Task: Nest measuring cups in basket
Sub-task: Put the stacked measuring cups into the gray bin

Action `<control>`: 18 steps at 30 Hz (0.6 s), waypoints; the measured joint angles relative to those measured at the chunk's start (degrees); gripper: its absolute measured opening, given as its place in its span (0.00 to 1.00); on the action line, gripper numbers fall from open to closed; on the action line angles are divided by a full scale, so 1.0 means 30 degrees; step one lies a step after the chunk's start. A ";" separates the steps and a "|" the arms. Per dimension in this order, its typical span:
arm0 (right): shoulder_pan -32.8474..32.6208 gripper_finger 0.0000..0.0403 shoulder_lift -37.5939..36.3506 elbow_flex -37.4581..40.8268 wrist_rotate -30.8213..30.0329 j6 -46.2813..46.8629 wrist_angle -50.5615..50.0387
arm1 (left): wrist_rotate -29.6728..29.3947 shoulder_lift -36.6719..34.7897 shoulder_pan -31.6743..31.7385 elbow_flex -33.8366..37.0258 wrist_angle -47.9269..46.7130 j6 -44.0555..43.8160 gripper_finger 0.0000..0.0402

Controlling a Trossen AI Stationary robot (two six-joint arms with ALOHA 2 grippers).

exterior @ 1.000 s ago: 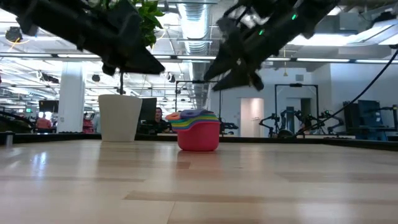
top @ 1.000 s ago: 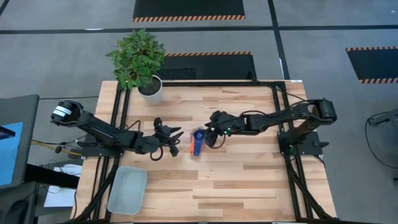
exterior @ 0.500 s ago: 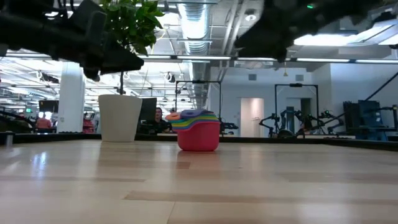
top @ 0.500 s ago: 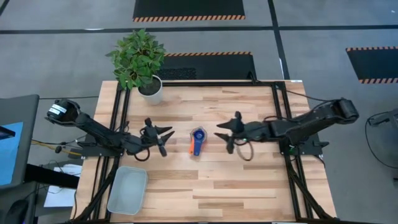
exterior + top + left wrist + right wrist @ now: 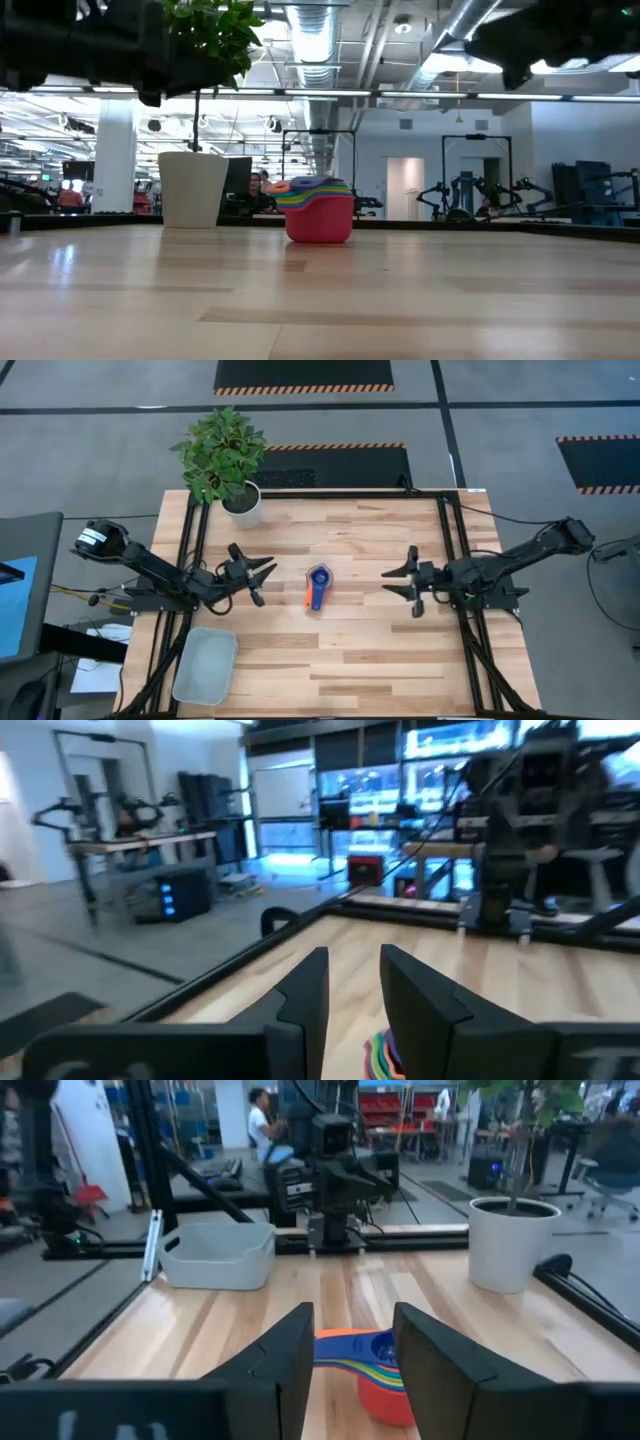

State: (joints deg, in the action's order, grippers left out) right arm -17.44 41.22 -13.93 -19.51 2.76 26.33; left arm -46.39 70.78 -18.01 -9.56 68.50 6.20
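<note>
The measuring cups [image 5: 318, 586] stand nested in one stack on the middle of the table, with the red cup at the bottom [image 5: 319, 222] and the handles fanned out to one side. My left gripper [image 5: 264, 576] hovers open to the left of the stack. My right gripper [image 5: 392, 582] hovers open to its right. Both point at the stack from a distance. The right wrist view shows the stack [image 5: 362, 1356] between that gripper's fingers, farther off. The left wrist view shows only its edge [image 5: 383, 1056]. The pale grey-blue basket [image 5: 205, 665] sits at the table's near left corner.
A white plant pot [image 5: 243, 503] with a green plant stands near the far left corner. Black frame rails [image 5: 449, 540] run along the left and right sides of the wooden top. Bare wood lies between the stack and the basket [image 5: 217, 1253].
My right gripper has drawn back from the cup stack toward the table's right edge. My left gripper has pulled back toward the left edge. Both have left the middle of the low view. The stack has stayed where it was.
</note>
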 joint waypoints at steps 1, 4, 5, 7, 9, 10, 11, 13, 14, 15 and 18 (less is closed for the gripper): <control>-0.0107 0.40 -0.0655 0.0432 0.0000 -0.0088 0.0027 | 0.0646 0.0000 0.0261 0.0439 0.0649 -0.0187 0.20; -0.0230 0.39 -0.2637 0.1516 0.0018 -0.0151 -0.0032 | 0.2402 0.0007 0.1130 0.1788 0.2743 -0.0778 0.16; -0.0242 0.39 -0.3255 0.1722 0.0045 -0.0150 -0.0146 | 0.2833 0.0007 0.1350 0.2170 0.3490 -0.0789 0.15; -0.0242 0.39 -0.4444 0.2018 0.0317 -0.0153 -0.0686 | 0.3287 0.0007 0.1737 0.2714 0.4802 -0.0775 0.13; -0.0230 0.39 -0.5381 0.2248 0.0758 -0.0271 -0.1084 | 0.3426 0.0013 0.2040 0.3008 0.5578 -0.0747 0.11; -0.0230 0.39 -0.5836 0.2347 0.0944 -0.0413 -0.1328 | 0.3450 0.0003 0.2171 0.3001 0.5730 -0.0678 0.10; -0.0230 0.39 -0.6266 0.2476 0.1041 -0.0572 -0.1494 | 0.3538 -0.0002 0.2256 0.3001 0.5704 -0.0598 0.09; -0.0234 0.39 -0.7081 0.2748 0.1049 -0.0750 -0.1939 | 0.3941 0.0014 0.2407 0.3001 0.5689 -0.0475 0.08; -0.0230 0.39 -0.7468 0.2919 0.1046 -0.0869 -0.2109 | 0.4112 0.0007 0.2485 0.3001 0.5701 -0.0469 0.07; -0.0237 0.39 -0.7876 0.3009 0.1056 -0.0882 -0.2371 | 0.4239 0.0007 0.2556 0.3008 0.5666 -0.0495 0.06; -0.0244 0.39 -0.9044 0.3179 0.1592 -0.0803 -0.3160 | 0.4229 0.0007 0.2582 0.3015 0.5827 -0.0640 0.05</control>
State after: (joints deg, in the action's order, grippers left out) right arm -18.17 14.09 -4.39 -14.73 0.35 16.86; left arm -33.70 70.81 -10.26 -0.51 85.98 4.28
